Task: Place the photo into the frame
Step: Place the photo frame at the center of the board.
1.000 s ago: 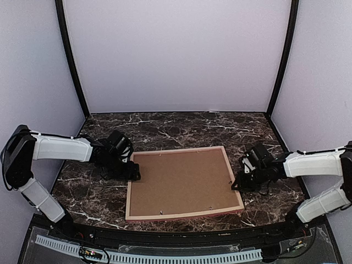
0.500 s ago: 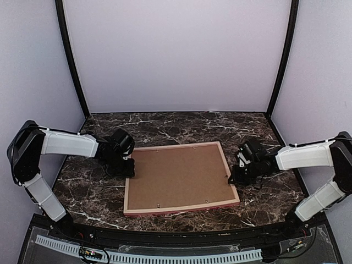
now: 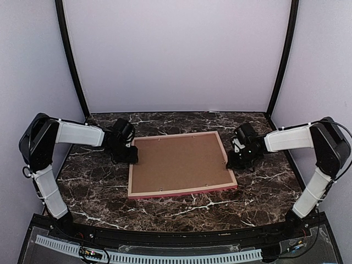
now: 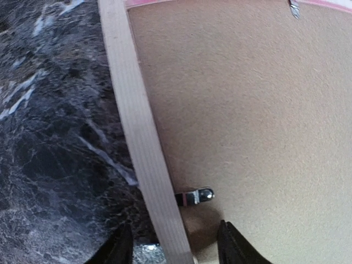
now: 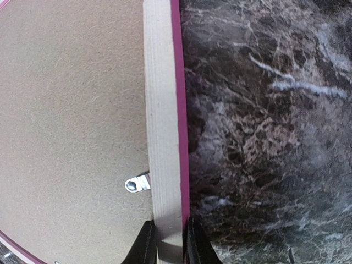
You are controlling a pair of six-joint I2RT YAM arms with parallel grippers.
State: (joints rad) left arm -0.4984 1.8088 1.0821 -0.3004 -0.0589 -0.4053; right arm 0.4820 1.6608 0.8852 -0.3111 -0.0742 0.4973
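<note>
While the frame (image 3: 181,191) lies face-down on the desk (image 3: 99,181), R jaws pinching its rt rail but L jaws just loosely straddling the left, any lift could skew it; backing board (image 3: 179,162) might slip; photo not in view.

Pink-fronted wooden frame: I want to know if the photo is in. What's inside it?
A brown hardboard backing board fills the pink-fronted wooden frame, with small metal tabs at its edge. Whatever lies under the board, photo included, is covered.
</note>
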